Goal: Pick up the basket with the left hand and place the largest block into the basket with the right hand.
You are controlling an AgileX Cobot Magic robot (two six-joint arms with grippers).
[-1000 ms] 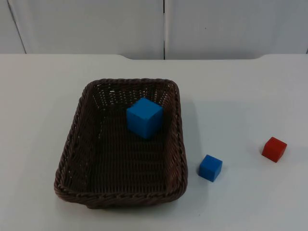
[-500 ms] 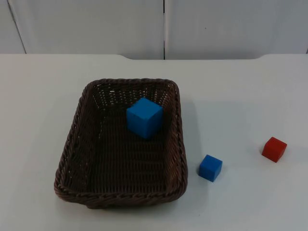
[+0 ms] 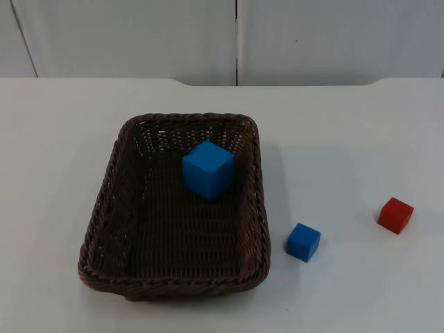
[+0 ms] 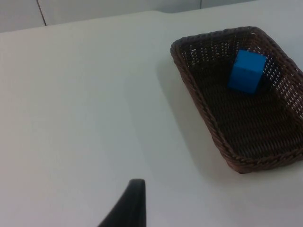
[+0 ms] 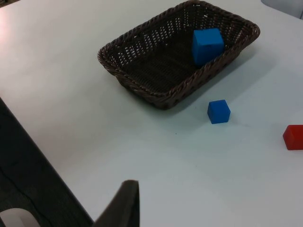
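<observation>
A dark brown woven basket (image 3: 115,187) stands on the white table, left of centre. The largest block, a blue cube (image 3: 207,168), lies inside it near the far right corner; it also shows in the basket in the wrist views (image 4: 246,71) (image 5: 207,44). My left gripper (image 4: 129,204) hangs back above bare table, well away from the basket (image 4: 203,101). My right gripper (image 5: 124,203) waits high over the table's edge, far from the basket (image 5: 142,87). Neither gripper holds anything that I can see.
A small blue cube (image 3: 303,241) sits on the table just right of the basket's near corner. A small red cube (image 3: 395,215) lies farther right. The grey partition wall (image 3: 236,38) closes the table's far side.
</observation>
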